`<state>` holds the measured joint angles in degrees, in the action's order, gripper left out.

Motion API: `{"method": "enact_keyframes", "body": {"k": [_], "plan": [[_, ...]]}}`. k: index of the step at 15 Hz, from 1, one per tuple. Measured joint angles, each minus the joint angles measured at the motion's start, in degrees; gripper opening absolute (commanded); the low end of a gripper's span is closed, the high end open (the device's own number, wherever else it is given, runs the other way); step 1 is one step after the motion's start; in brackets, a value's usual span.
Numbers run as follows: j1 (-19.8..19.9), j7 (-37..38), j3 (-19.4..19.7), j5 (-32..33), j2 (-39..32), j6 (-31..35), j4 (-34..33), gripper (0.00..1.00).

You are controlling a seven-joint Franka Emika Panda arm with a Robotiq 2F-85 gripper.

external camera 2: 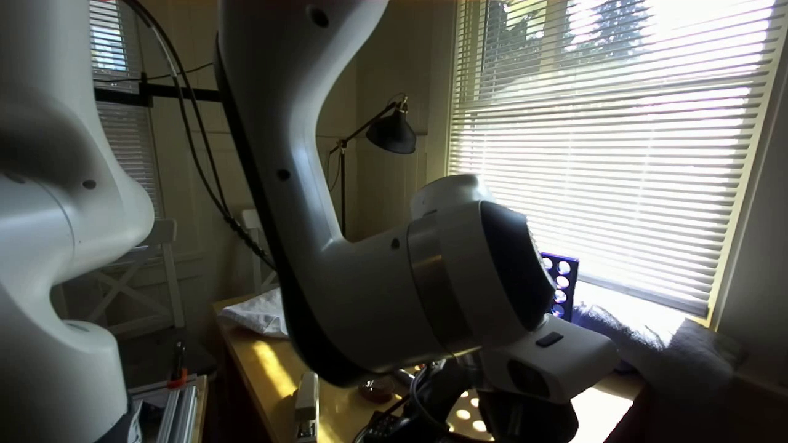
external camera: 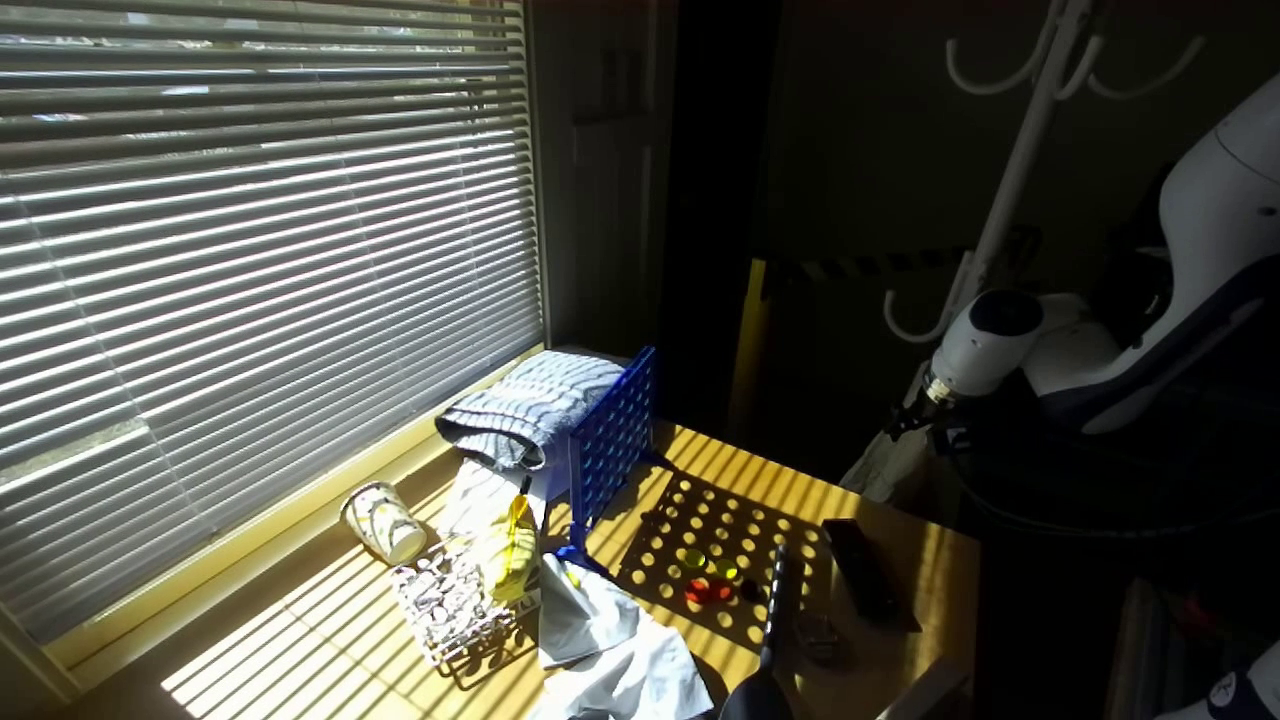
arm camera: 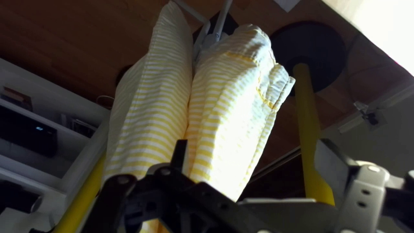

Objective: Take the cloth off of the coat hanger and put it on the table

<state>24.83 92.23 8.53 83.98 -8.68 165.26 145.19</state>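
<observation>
The yellow-and-white striped cloth (arm camera: 223, 113) hangs in two long folds in the wrist view. In an exterior view it hangs pale from the white coat stand (external camera: 1025, 150), beyond the table's far edge (external camera: 885, 465). My gripper (arm camera: 254, 163) is open, its fingers wide apart. The left finger overlaps a fold of the cloth in the picture; the right finger is clear of it. Whether anything touches I cannot tell. The gripper also shows beside the cloth's upper part in an exterior view (external camera: 928, 425). The wooden table (external camera: 290, 640) stands by the window.
On the table are a blue upright game frame (external camera: 612, 440), a grey towel (external camera: 535, 400), a patterned cup (external camera: 385, 525), a wire basket (external camera: 450, 605), a white cloth (external camera: 620, 660) and a black remote-like object (external camera: 862, 570). A yellow post (arm camera: 309, 139) stands near the hanging cloth.
</observation>
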Motion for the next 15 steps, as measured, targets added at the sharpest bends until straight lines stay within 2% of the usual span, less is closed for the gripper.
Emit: {"method": "enact_keyframes", "body": {"k": [11,12,13,15], "plan": [[0.3,0.5,1.0,0.3,2.9,-1.9,-0.6,1.0],[0.4,0.9,1.2,0.7,3.1,-1.9,-0.8,0.91],[0.4,1.3,1.4,1.1,3.3,-1.9,-1.1,0.74],[0.4,2.2,1.5,2.0,3.4,-1.9,-1.6,0.59]]}}
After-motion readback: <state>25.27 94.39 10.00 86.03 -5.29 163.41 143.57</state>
